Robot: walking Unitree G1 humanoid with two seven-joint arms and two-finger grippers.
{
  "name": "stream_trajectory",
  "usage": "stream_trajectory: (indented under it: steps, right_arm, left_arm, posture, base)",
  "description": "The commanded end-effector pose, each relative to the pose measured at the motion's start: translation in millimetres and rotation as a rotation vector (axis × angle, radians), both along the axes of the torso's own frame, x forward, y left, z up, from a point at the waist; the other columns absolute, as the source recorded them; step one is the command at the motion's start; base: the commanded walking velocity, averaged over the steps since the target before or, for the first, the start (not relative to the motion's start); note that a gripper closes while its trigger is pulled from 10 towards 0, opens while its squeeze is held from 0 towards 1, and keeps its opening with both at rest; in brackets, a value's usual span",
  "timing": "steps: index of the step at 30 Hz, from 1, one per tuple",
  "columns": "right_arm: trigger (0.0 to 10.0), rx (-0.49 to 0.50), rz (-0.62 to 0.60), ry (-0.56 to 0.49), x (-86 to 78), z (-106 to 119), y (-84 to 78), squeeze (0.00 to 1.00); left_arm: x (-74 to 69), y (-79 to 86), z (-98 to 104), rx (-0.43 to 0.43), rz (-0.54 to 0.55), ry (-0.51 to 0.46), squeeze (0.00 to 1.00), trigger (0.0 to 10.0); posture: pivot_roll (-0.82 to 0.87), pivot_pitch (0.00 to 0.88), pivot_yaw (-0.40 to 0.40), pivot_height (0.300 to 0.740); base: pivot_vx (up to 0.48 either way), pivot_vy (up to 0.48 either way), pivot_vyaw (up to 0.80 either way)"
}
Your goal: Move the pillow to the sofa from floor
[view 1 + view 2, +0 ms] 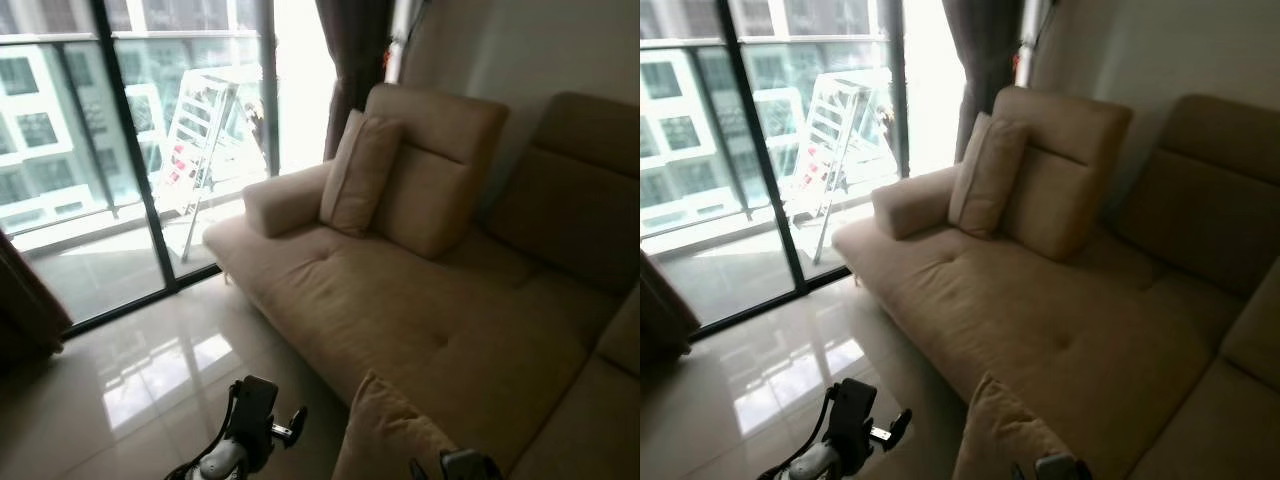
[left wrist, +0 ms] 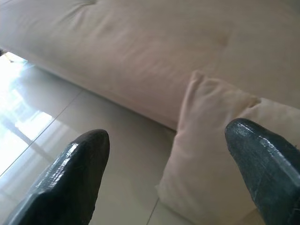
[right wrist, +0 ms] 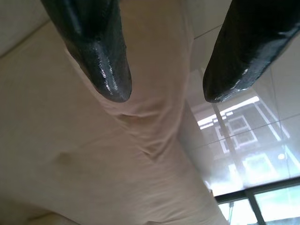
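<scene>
A beige pillow stands on the glossy tile floor, leaning against the front of the tan sofa. In the left wrist view my left gripper is open, its two black fingers spread wide, with the pillow just beyond them and nothing held. My right gripper is open too, and a creased edge of the pillow lies just past its fingertips. Both arms show low in the eye views, the left arm left of the pillow and the right arm right of it.
A second beige pillow leans on the sofa's backrest by the armrest. Sliding glass doors on the left open onto a balcony with a drying rack. A dark curtain hangs behind the sofa. Shiny floor tiles spread before it.
</scene>
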State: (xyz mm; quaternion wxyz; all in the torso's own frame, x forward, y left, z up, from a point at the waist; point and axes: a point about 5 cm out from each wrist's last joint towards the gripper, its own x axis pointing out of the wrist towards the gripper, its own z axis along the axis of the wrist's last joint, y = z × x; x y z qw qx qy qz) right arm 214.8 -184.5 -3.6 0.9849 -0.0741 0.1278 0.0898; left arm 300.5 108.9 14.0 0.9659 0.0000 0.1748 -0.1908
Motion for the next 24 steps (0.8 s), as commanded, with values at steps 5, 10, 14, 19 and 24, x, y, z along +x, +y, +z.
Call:
stream_trajectory:
  steps: [5,10,14,19,24]
  right_arm:
    - [10.0,-0.015,-0.011,0.019,-0.5,-2.1,-5.6,0.0]
    - [10.0,-0.019,-0.011,0.015,2.5,-0.9,-6.6,0.0]
    - [10.0,-0.021,-0.006,0.003,5.6,0.9,-5.7,0.0]
    - [10.0,-0.032,0.003,-0.007,7.2,2.1,-3.6,0.0]
    - [10.0,-0.029,0.002,-0.012,7.6,2.5,-3.5,0.0]
  left_arm:
    - [-0.9,-7.4,-1.3,-0.014,-0.008,0.018,0.0,10.0]
    - [-0.4,-7.8,-1.4,-0.02,-0.002,0.025,0.0,10.0]
    - [-0.1,-8.7,-1.2,-0.026,-0.001,0.029,0.0,10.0]
    - [-0.1,-9.3,-1.2,-0.024,-0.006,0.029,0.0,10.0]
    - [0.1,-8.5,-1.1,-0.021,-0.008,0.029,0.0,10.0]
  posture:
    - [-0.11,0.0,0.043,0.74]
    - [-0.1,0.0,0.041,0.74]
    - [-0.11,0.0,0.043,0.74]
    - [-0.11,0.0,0.045,0.74]
    - [-0.11,0.0,0.045,0.74]
  base:
    - [0.0,0.0,-0.7]
    - [0.0,0.0,-0.7]
    - [0.0,0.0,-0.68]
    - [0.0,0.0,-0.11]
    - [0.0,0.0,0.0]
